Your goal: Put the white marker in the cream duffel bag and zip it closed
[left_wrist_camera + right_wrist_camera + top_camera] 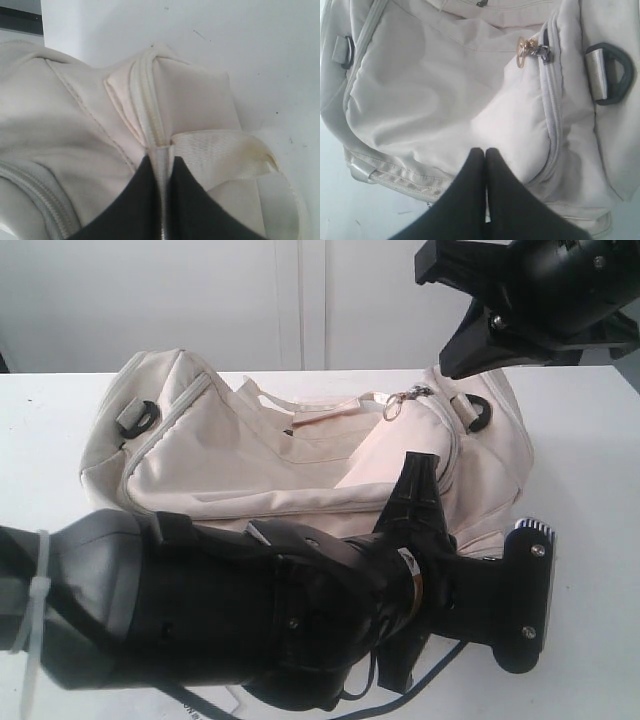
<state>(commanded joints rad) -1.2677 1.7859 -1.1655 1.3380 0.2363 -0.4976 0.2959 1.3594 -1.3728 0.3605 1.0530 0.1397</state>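
Observation:
The cream duffel bag (pixel 250 450) lies on its side on the white table, its curved zip running round the flap. The zip slider with a gold ring (pixel 398 405) (pixel 522 50) sits near the bag's right end, with a small dark gap beside it. My left gripper (pixel 420 468) (pixel 161 159) is shut on a pale fabric strip at the seam of the bag (pixel 60 130), next to a shiny strap (pixel 225 155). High over the right end of the bag (pixel 420 90), my right gripper (pixel 448 366) (pixel 485 150) is shut and holds nothing I can see. The white marker is out of view.
Black plastic rings sit at the bag's two ends (pixel 478 415) (pixel 140 418) (pixel 615 75). The left arm's bulky body fills the foreground and hides the table's front. Bare white table (pixel 580 460) lies to the bag's right; a white wall stands behind.

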